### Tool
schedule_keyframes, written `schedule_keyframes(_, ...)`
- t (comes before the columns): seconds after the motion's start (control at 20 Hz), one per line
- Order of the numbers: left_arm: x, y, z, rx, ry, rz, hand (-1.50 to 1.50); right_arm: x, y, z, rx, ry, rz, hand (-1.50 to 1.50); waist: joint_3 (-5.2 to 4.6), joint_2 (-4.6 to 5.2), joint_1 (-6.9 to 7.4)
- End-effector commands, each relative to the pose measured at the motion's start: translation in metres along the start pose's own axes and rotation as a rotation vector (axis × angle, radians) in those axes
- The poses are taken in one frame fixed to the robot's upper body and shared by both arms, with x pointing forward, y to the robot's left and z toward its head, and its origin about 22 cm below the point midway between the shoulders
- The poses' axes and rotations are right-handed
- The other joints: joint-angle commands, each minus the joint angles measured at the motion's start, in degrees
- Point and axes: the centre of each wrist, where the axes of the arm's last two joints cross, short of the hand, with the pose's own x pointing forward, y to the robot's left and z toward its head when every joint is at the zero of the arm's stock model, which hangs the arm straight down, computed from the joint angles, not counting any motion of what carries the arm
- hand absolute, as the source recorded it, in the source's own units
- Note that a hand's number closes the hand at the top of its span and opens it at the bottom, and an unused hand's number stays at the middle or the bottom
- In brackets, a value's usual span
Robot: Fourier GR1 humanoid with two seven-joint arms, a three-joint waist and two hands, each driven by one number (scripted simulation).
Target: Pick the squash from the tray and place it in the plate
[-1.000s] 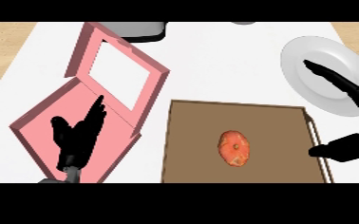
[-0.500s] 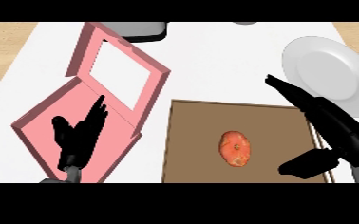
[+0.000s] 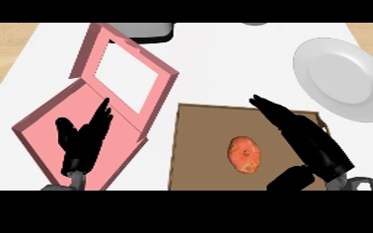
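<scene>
An orange squash [image 3: 245, 154] lies on the brown tray [image 3: 198, 148] at the lower middle. The white plate [image 3: 336, 76] sits at the right edge, beyond the tray's far right corner. My right hand [image 3: 312, 145] hovers over the tray's right part, open, with straight fingers pointing up-left and the thumb low near the tray's front; the squash is just left of it, untouched. My left hand [image 3: 82, 140] rests open at the lower left, fingers up, over the pink box.
An open pink box [image 3: 44, 128] with its lid [image 3: 128, 76] raised lies left of the tray. A dark grey object [image 3: 149, 31] stands at the back edge. White counter [image 3: 218, 64] spreads between the box, tray and plate.
My right hand has swung left from the plate's side to over the tray, nearing the squash. The left hand and the squash have stayed put.
</scene>
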Motion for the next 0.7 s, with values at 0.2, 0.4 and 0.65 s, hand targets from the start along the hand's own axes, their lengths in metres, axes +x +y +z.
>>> schedule_keyframes(0.2, -0.011, -0.005, -0.004, -0.011, 0.047, -0.006, 0.0, 0.019, 0.052, 0.0, 0.014, -0.016, 0.008, -1.5, -0.27, 0.25, -0.28)
schedule_keyframes(0.4, -0.024, -0.008, -0.01, 0.005, 0.043, 0.002, 0.0, 0.011, 0.045, 0.005, -0.002, 0.057, 0.085, -1.5, -0.29, 0.28, -0.45)
schedule_keyframes(0.65, -0.026, -0.004, -0.01, -0.024, 0.042, 0.0, 0.0, 0.006, 0.035, -0.01, -0.001, 0.108, 0.125, -1.5, -0.29, 0.31, -0.31)
